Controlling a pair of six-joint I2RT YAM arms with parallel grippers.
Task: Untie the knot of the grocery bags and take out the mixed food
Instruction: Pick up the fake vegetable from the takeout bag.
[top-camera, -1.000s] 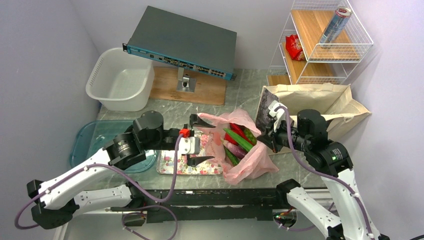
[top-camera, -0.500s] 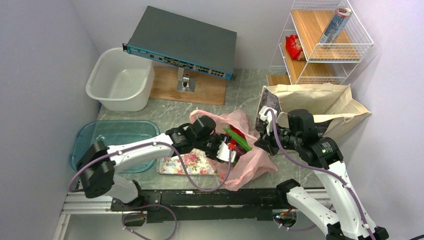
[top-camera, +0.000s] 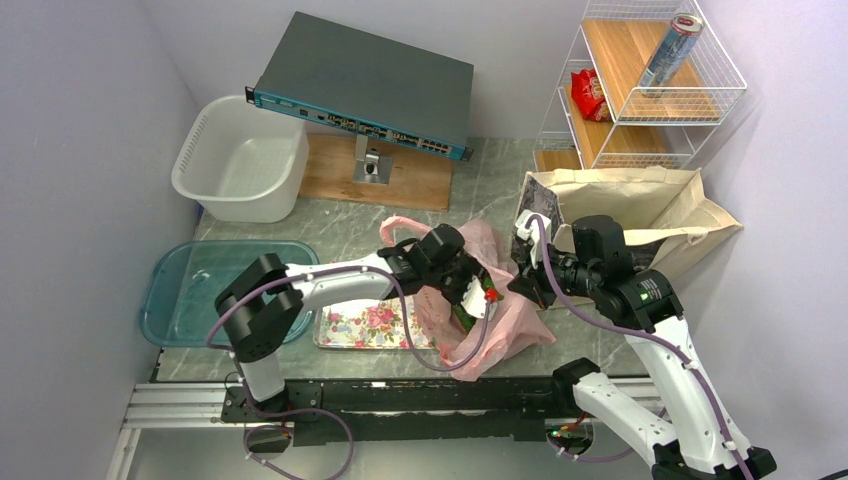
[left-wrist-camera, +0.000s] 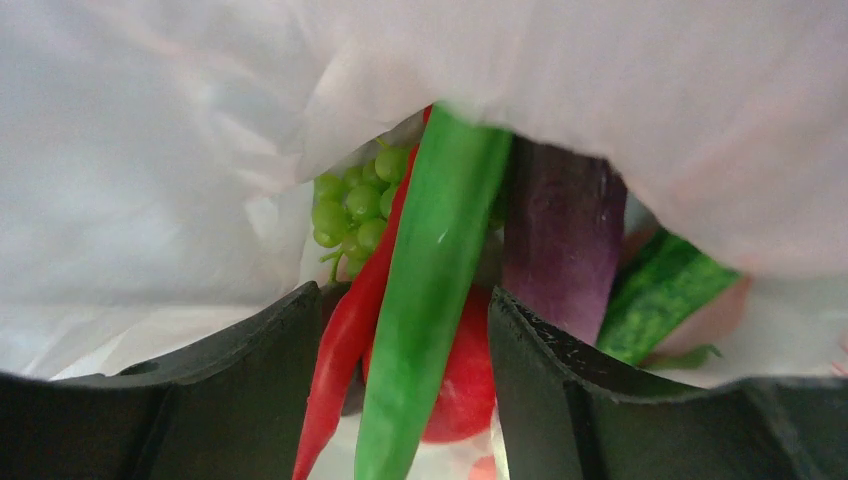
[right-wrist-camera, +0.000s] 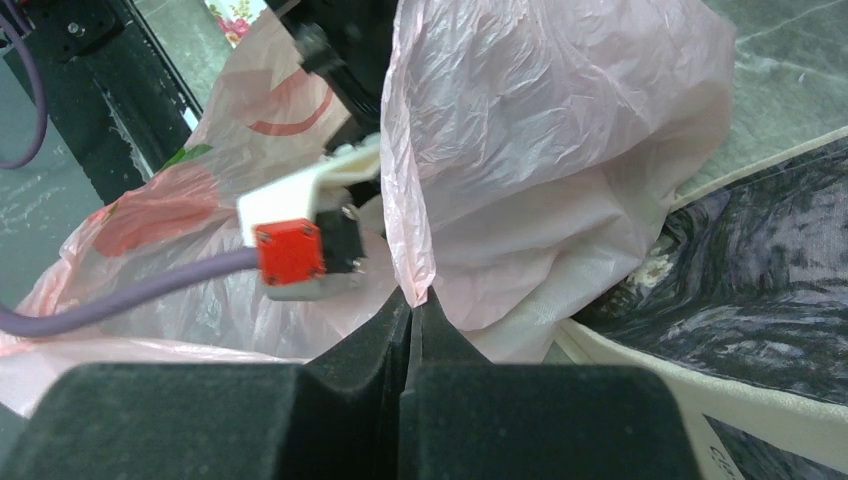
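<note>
Left tool (left-wrist-camera: 405, 300) has its part-open jaws around one green pepper (left-wrist-camera: 440, 240) and one red pepper (left-wrist-camera: 348, 345); right tool (right-wrist-camera: 410, 312) pinches one pink bag (right-wrist-camera: 545, 150).

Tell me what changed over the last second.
The left gripper swung right from over the floral tray, jaws wide, into the pink bag; its jaws, narrower now, flank the green pepper, though a grip is not certain. The right gripper stayed shut on the bag's edge. The tote did not move.
</note>
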